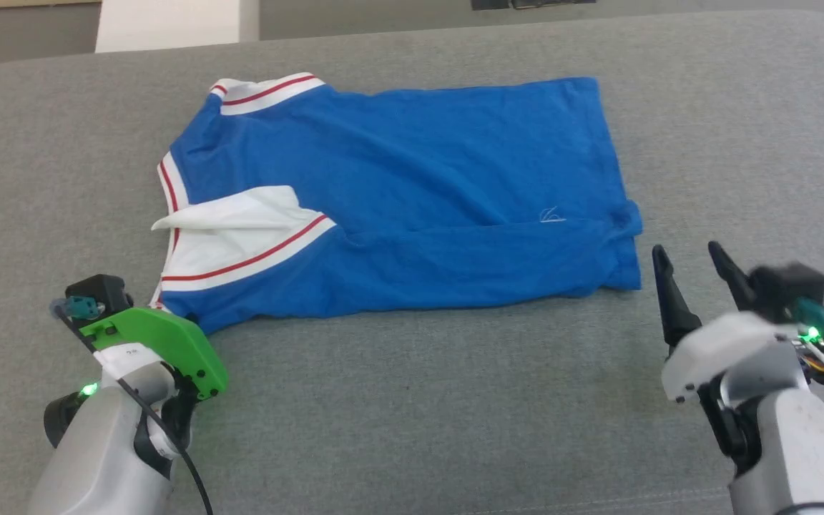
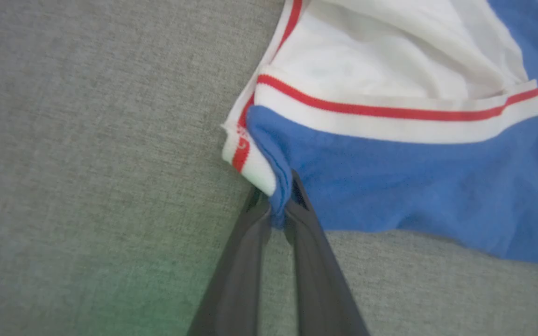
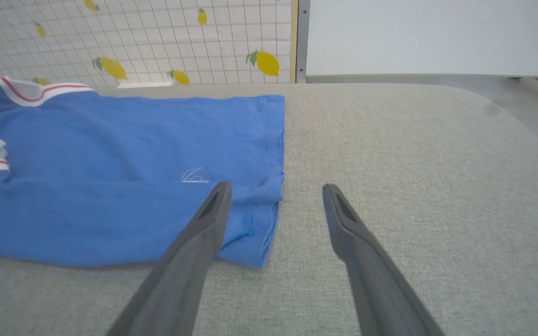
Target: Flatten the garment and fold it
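Blue shirt [image 1: 412, 193] is pinched at one corner by left gripper [image 2: 278, 205].
Right gripper [image 3: 277, 187], spread wide beside the shirt, should be clamped on its edge before pulling.

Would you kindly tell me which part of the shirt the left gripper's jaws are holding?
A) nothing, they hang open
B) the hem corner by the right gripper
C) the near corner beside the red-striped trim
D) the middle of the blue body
C: in the left wrist view, the left gripper has its jaws pinched on the garment at the blue corner right next to the striped trim.
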Controlling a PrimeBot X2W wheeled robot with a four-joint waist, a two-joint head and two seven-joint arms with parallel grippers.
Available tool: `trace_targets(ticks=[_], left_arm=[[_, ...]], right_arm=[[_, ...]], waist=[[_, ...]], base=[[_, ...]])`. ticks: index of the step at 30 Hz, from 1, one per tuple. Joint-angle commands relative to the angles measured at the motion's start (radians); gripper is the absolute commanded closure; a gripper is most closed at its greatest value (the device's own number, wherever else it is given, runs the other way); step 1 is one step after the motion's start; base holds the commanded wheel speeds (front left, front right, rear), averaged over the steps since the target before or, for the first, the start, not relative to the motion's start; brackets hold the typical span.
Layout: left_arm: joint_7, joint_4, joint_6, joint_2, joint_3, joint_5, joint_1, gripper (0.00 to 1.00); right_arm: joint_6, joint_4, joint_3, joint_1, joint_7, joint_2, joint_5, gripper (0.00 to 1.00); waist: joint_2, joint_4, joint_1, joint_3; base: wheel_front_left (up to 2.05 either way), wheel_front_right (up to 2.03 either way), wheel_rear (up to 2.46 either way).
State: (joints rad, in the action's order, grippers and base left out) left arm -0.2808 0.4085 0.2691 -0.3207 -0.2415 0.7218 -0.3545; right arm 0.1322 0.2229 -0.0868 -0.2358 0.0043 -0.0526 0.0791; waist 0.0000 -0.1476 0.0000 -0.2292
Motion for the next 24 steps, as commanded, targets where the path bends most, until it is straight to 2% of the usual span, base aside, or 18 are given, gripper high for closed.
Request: trace_targets(ticks=[1, 5, 9, 18, 19, 22, 24], left_arm=[[-0.007, 0.013, -0.007, 0.01, -0.013, 0.004, 0.027, 1.0], [-0.005, 0.015, -0.02, 0.016, -0.025, 0.003, 0.014, 1.0], [-0.002, 0.017, -0.031, 0.02, -0.035, 0.002, -0.001, 1.0], [0.008, 0.013, -0.047, 0.019, -0.044, 0.001, -0.028, 1.0], [0.009, 0.013, -0.048, 0.019, -0.044, 0.001, -0.03, 1.0], [0.011, 0.015, -0.05, 0.019, -0.044, 0.003, -0.034, 1.0], [0.017, 0.016, -0.051, 0.018, -0.044, 0.003, -0.034, 1.0]], right_arm=[[-0.002, 0.03, -0.003, -0.036, 0.074, 0.002, -0.017, 0.0], [-0.002, 0.098, -0.03, -0.095, 0.272, 0.002, -0.037, 0.0], [-0.002, 0.134, -0.033, -0.141, 0.424, 0.002, -0.053, 0.0], [-0.002, 0.164, -0.026, -0.205, 0.663, 0.002, -0.063, 0.0], [-0.002, 0.163, -0.023, -0.206, 0.696, 0.002, -0.058, 0.32], [-0.002, 0.142, -0.017, -0.201, 0.757, 0.002, -0.053, 1.0], [-0.002, 0.114, -0.019, -0.194, 0.76, 0.002, -0.056, 1.0]], waist=[[0.0, 0.019, 0.0, -0.007], [0.0, 0.045, 0.0, -0.018], [0.0, 0.065, 0.0, -0.032], [0.0, 0.084, 0.0, -0.076], [0.0, 0.085, 0.0, -0.08], [0.0, 0.085, 0.0, -0.083], [0.0, 0.085, 0.0, -0.082]], base=[[0.0, 0.0, 0.0], [0.0, 0.0, 0.0], [0.0, 0.0, 0.0], [0.0, 0.0, 0.0], [0.0, 0.0, 0.0], [0.0, 0.0, 0.0], [0.0, 0.0, 0.0]])
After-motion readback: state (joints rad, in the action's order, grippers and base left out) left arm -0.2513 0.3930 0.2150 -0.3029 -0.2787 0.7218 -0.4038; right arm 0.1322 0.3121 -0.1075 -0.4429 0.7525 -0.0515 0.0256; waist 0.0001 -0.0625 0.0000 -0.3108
